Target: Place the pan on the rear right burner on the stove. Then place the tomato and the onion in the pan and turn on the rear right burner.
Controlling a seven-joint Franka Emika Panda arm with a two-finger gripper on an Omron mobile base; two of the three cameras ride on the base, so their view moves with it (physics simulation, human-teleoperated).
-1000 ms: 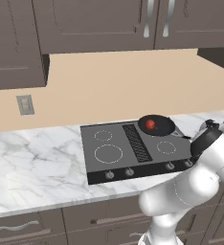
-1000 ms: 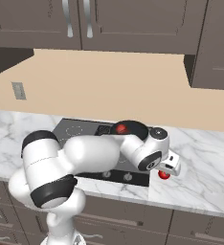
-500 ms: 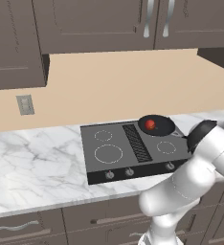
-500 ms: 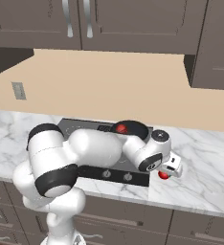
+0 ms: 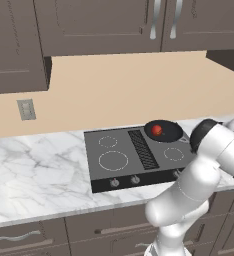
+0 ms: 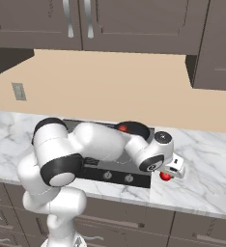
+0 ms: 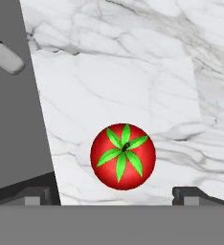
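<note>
Pincer poised over the tomato

Seen left to right: stove (image 5: 139, 157) set into the marble surface (image 5: 34, 170), pan (image 5: 163, 130) sitting on the rear right burner with a red ball, probably the onion (image 5: 157, 130), inside. Right of the stove, tomato (image 7: 123, 157) resting stem-up on the surface, just off the cooktop's edge. Judged smooth, round, prone to rolling and bruising; best pinched gently across the widest part. Arm folded low, wrist bent downward, pincer (image 6: 173, 169) spread wide above it, gripping nothing

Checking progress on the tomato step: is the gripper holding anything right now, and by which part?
Nothing is held. The gripper is open above the tomato, which sits on the counter between the fingertips, untouched.
</note>
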